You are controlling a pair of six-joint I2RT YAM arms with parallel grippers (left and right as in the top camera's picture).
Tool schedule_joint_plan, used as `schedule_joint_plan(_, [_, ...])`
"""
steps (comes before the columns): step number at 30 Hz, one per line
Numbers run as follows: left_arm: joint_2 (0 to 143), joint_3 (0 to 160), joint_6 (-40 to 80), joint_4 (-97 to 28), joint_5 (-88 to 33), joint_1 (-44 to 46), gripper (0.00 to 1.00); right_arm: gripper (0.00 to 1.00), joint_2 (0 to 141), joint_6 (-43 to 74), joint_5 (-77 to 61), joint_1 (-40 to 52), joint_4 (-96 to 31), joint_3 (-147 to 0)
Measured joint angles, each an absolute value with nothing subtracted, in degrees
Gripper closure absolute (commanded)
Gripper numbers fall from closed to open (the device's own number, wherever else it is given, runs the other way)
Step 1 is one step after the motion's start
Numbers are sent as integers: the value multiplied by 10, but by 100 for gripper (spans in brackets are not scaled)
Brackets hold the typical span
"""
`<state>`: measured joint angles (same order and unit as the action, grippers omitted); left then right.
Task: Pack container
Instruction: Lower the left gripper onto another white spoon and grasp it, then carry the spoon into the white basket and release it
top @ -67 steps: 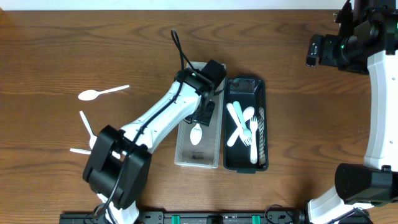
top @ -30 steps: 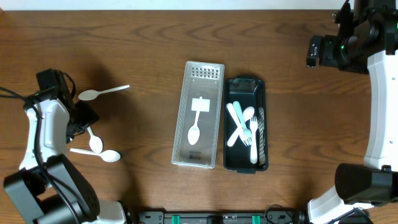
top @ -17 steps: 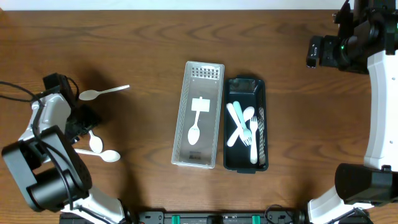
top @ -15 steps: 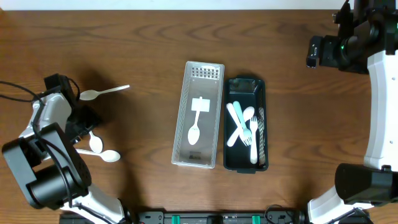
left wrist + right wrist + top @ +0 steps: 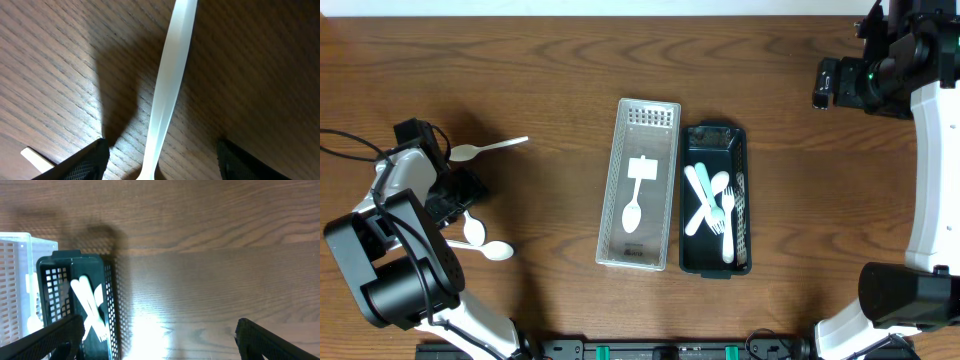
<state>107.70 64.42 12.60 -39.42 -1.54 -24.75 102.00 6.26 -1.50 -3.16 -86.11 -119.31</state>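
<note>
Overhead view: on a brown wooden table (image 5: 550,80), the left gripper (image 5: 457,196) hovers low near the left edge, over three loose white plastic spoons. These are a top spoon (image 5: 485,150), a middle spoon (image 5: 473,229) whose handle runs under the gripper, and a bottom spoon (image 5: 492,250). At the table's centre two long containers stand side by side, touching. The white slotted tray (image 5: 652,245) holds one white spoon (image 5: 634,214) and a flat white piece with a square end (image 5: 643,169). To its right, the black basket (image 5: 712,135) holds crossed white and pale blue cutlery (image 5: 705,200). The right gripper (image 5: 827,82) sits near the far right corner, well apart from both containers.

Left wrist view: a white spoon handle (image 5: 170,85) lies on the wood between two black fingertips (image 5: 85,162). The claw stands fairly wide, one finger on each side, neither touching the handle. Another white handle tip (image 5: 34,157) shows at lower left.

Right wrist view: mostly bare wood, with the basket and tray at lower left. This claw is spread wide, holding nothing.
</note>
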Motion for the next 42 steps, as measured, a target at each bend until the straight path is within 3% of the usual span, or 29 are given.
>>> schedule_joint_plan(6, [1081, 648, 122, -397, -27, -247, 69, 1, 1020, 63, -15, -32, -862, -1193])
schedule_joint_plan(10, [1082, 649, 119, -401, -28, -247, 78, 1, 1020, 63, -15, -32, -863, -1193])
schedule_joint_plan(14, [1082, 649, 120, -401, -29, -247, 82, 1, 1020, 63, -15, -32, -863, -1193])
schedule_joint_plan(18, [1082, 649, 121, -401, -29, -247, 94, 1, 1020, 63, -15, -32, -863, -1193])
schedule_joint_plan(28, [1082, 651, 120, -407, -28, -246, 94, 1, 1020, 63, -15, -32, -863, -1193])
schedule_joint_plan(33, [1072, 659, 120, -473, -21, -227, 94, 1, 1020, 63, -15, -32, -862, -1193])
schedule_joint_plan(38, [987, 691, 120, -540, -13, -146, 94, 1, 1020, 63, -15, -32, -861, -1193])
schedule_joint_plan(42, [875, 747, 122, -574, -11, -17, 94, 1, 1020, 63, -15, -32, -859, -1193])
